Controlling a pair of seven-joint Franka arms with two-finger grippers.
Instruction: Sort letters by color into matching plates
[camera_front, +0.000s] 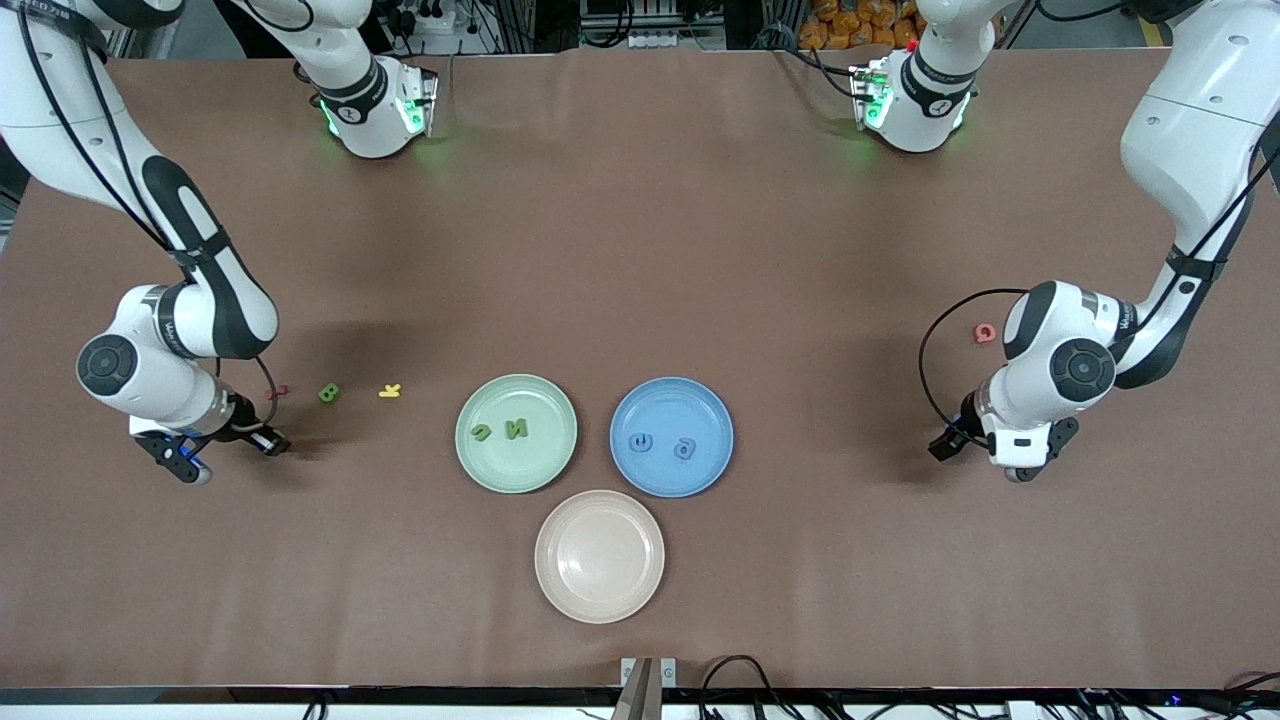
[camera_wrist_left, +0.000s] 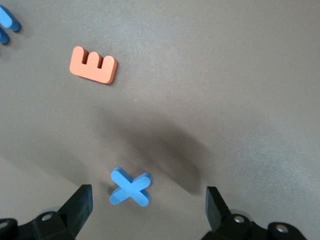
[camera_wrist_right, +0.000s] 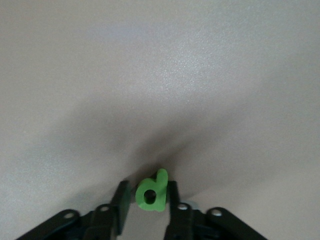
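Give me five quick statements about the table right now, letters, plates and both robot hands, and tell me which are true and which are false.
1. The green plate holds two green letters. True.
2. The blue plate is empty. False: two blue letters lie in it.
3. The right hand grips a green letter between its fingers. True.
4. The left hand is shut on a blue X. False: its fingers are open, hanging over the blue X that lies on the table.
5. The beige-pink plate holds a yellow letter. False: nothing lies in it; the yellow letter lies on the table toward the right arm's end.
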